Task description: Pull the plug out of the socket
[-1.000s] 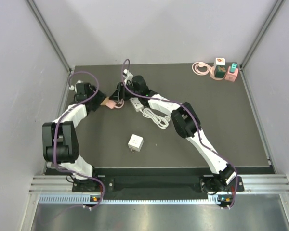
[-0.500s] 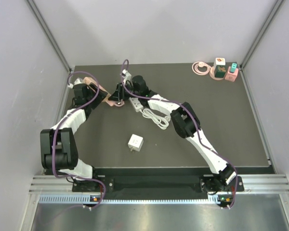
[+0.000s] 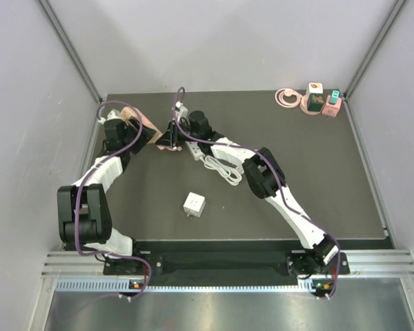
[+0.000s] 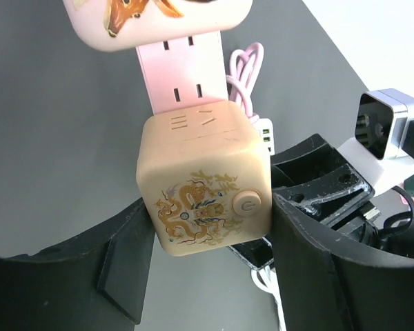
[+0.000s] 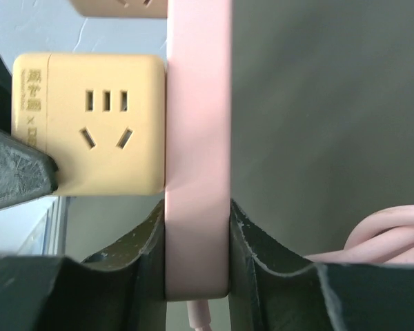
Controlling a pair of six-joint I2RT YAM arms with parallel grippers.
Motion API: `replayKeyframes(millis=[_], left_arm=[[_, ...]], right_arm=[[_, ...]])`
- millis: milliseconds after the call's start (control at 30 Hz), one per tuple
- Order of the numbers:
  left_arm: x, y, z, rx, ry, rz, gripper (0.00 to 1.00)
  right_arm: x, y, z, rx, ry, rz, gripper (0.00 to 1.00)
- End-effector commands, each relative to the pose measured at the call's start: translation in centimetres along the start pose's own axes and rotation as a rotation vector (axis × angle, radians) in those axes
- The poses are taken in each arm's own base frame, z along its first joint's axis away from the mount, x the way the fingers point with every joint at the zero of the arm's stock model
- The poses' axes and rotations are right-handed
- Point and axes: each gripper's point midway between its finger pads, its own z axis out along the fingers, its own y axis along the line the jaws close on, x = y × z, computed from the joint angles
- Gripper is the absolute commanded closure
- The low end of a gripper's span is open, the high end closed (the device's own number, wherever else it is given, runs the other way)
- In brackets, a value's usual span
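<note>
Both arms, the left arm [image 3: 105,165] and the right arm [image 3: 293,210], have white links and rounded black joint housings. A purple cable [image 3: 181,89] runs along each one, loose in loops. In the wrist views the left fingers [image 4: 331,269] and right fingers [image 5: 276,276] are matte black plastic with pale scuffs on the edges.

R gripper [image 5: 198,231] clamps the near end of a pink socket strip [image 5: 198,124] btwn its two dark fingers [image 5: 265,272], jaws tight on both sides. A tan cube plug [image 5: 90,124] sits flush vs. the strip's left face, outlet slots toward the lens, w/ another dark finger [image 5: 14,183] pressed on its lower-left corner. Coiled pink cable [image 5: 379,238] lies right of the strip on the dark gray table [image 5: 331,103]; a 2nd tan block [image 5: 121,7] is cropped at the far edge.
</note>
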Motion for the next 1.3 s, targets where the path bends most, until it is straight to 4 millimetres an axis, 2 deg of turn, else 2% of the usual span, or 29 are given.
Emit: replayKeyframes(millis=[0,67,133,233,367,400,433,467,500,533,600,633,800,967,1000,1067,1167,1200,1233,1267], left_arm=[[-4.2,-6.6,-2.4,0.24,-0.136,0.059,1.0],[-3.9,-6.5,-2.6,0.245,-0.132,0.058,1.0],[-3.7,-6.5,-2.8,0.251,-0.129,0.057,1.0],[-3.5,-7.0,-3.2,0.287,-0.13,0.058,1.0],[-3.5,-7.0,-3.3,0.27,-0.113,0.025,1.0],[-3.5,-6.4,-3.2,0.223,-0.101,0.011,1.0],[-5.4,-6.2,-3.1,0.15,-0.152,-0.005,1.0],[-4.6,-4.9,-3.0,0.069,-0.104,-0.037,1.0],[-5.0,-4.8,-2.8,0.053,-0.107,-0.047,1.0],[-6.3,-5.8,-3.0,0.047,-0.123,-0.048,1.0],[-6.2,-5.6,-3.0,-0.012,-0.088,-0.062,1.0],[-7.1,-6.3,-2.6,-0.014,-0.09,-0.06,1.0],[-7.1,-5.8,-2.0,-0.069,-0.052,-0.061,1.0],[-7.3,-6.5,-1.6,-0.018,-0.027,-0.109,1.0],[-7.1,-7.5,-1.7,0.038,-0.004,-0.124,1.0],[-8.0,-8.8,-1.6,0.136,-0.022,-0.152,1.0],[-8.1,-10.0,-1.6,0.185,-0.006,-0.136,1.0],[-8.2,-10.9,-2.3,0.225,-0.01,-0.118,1.0],[-7.5,-10.5,-2.4,0.234,-0.015,-0.094,1.0],[-8.3,-11.9,-3.0,0.315,-0.086,-0.044,1.0]], right_arm=[[-1.7,0.4,0.9,0.011,-0.079,-0.017,1.0],[-2.3,-1.3,0.7,0.091,-0.108,0.034,1.0],[-2.1,-3.1,0.3,0.17,-0.108,0.1,1.0],[-2.5,-6.7,-0.9,0.308,-0.111,0.205,1.0],[-3.1,-8.7,-2.0,0.379,-0.123,0.212,1.0],[-3.6,-8.6,-2.1,0.386,-0.128,0.182,1.0],[-3.7,-8.1,-1.9,0.385,-0.125,0.135,1.0],[-3.4,-8.1,-2.0,0.401,-0.109,0.122,1.0],[-3.3,-8.0,-1.9,0.415,-0.111,0.1,1.0],[-3.0,-7.3,-1.5,0.419,-0.098,0.053,1.0],[-2.8,-7.1,-1.1,0.437,-0.097,0.011,1.0],[-2.5,-6.7,-0.8,0.44,-0.089,-0.01,1.0],[-2.8,-6.0,-0.9,0.494,-0.087,-0.08,1.0],[-2.6,-6.0,-0.9,0.492,-0.072,-0.079,1.0],[-2.5,-6.0,-0.9,0.485,-0.07,-0.07,1.0],[-2.4,-6.1,-0.8,0.481,-0.07,-0.057,1.0],[-2.3,-6.3,-0.9,0.447,-0.065,-0.011,1.0],[-2.0,-6.4,-0.9,0.431,-0.067,0.04,1.0],[-2.3,-7.2,-1.1,0.42,-0.08,0.064,1.0],[-2.2,-7.2,-1.1,0.401,-0.076,0.085,1.0]])
